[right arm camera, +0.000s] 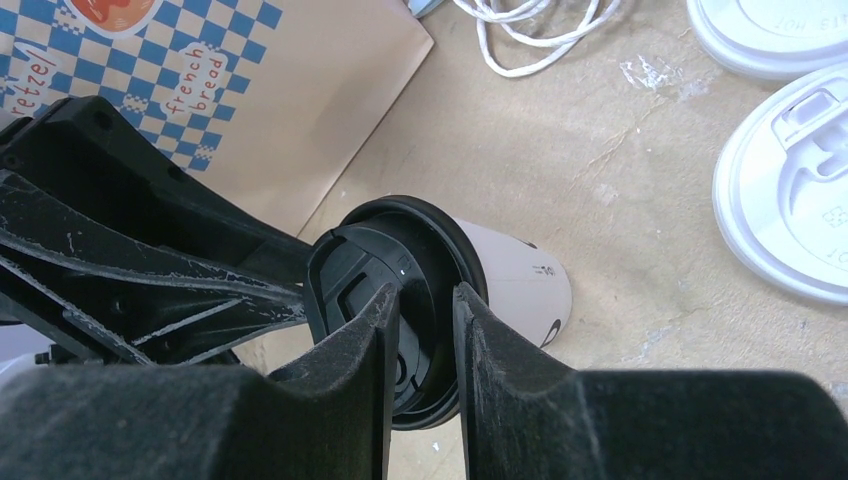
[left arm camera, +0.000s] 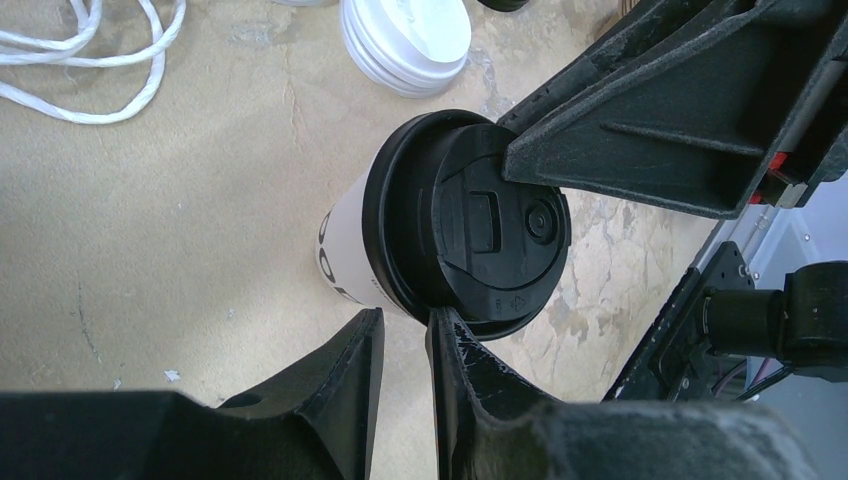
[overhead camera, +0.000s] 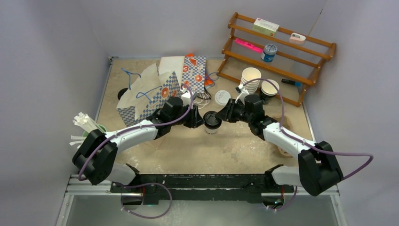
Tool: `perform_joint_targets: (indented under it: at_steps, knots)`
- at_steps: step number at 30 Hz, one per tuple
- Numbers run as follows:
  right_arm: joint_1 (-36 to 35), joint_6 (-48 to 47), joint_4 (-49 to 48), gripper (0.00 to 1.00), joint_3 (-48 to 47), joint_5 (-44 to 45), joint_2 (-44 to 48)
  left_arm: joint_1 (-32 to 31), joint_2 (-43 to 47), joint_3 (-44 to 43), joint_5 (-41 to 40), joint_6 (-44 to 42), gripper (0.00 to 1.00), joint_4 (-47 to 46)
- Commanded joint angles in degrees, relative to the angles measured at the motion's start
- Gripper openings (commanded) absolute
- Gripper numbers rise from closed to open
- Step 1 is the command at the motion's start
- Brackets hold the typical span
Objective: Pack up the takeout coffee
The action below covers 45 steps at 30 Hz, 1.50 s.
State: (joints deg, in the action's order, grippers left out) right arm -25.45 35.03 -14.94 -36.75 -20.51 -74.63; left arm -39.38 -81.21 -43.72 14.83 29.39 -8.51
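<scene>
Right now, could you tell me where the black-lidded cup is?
In the top view, the cup stands mid-table between the left gripper and right gripper, near the checkered bag.

Tan table (overhead camera: 235, 150) bears cup (overhead camera: 212, 123), bags (overhead camera: 150, 99) (patterned), lids (overhead camera: 222, 97).

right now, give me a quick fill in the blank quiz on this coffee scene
1. The takeout coffee wears a ___ lid.
2. The left gripper and right gripper are both at the rim of its ___.
3. The stacked loose lids beside it are ___.
4. The checkered bag lies on the ___ arm's side.
Missing words: black; lid; white; left.
</scene>
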Motion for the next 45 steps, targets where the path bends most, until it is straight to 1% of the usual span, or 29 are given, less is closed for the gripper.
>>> perform_joint_targets:
  at_steps: [1, 7, 13, 18, 24, 30, 32, 37, 42, 43, 45]
  knots:
    - [-1.62, -1.16, 15.63, 0.29, 4.59, -1.06, -4.88, -0.07, -1.8, 0.31, -1.21, -1.06, 0.26, -1.07]
    - [-1.63, -2.23, 20.02, 0.3, 0.55, 0.38, -1.53, -0.06, -2.0, 0.26, -1.37, -1.2, 0.26, -0.98]
    - [-1.66, -2.98, 21.8, 0.3, -0.38, -0.48, -0.92, -0.15, -2.6, 0.54, -1.07, -0.87, 0.25, -1.59]
    - [-1.63, -4.32, 25.18, 0.31, -6.34, 0.89, -0.12, -0.22, -0.32, -1.15, -1.35, -1.16, 0.25, 0.09]
    - [-1.68, -5.96, 26.53, 0.32, -13.03, 1.35, -3.15, -0.18, 2.5, -3.59, -1.49, -1.31, 0.27, 2.49]
    - [-1.64, -6.95, 26.48, 0.33, -16.11, 1.4, -5.66, -0.25, 2.45, -3.91, -0.43, -0.85, 0.27, 2.48]
    - [-1.62, -7.59, 27.14, 0.35, -17.2, 1.95, -5.87, -0.33, 2.73, -4.14, -0.5, -0.94, 0.27, 2.56]
    - [-1.64, -8.81, 29.93, 0.49, -20.58, 5.04, -4.78, -0.31, 4.83, -6.69, -2.87, -2.85, 0.28, 5.98]
    - [-1.62, -9.97, 32.5, 0.54, -23.18, 5.92, -3.24, -0.25, 5.66, -9.9, -4.78, -4.95, 0.28, 8.4]
    - [-1.62, -10.04, 32.78, 0.55, -23.45, 5.92, -2.91, -0.21, 5.65, -10.37, -4.89, -5.14, 0.28, 10.18]
    - [-1.62, -10.63, 33.03, 0.6, -23.77, 5.8, -2.16, -0.11, 5.42, -10.9, -4.9, -5.29, 0.28, 10.53]
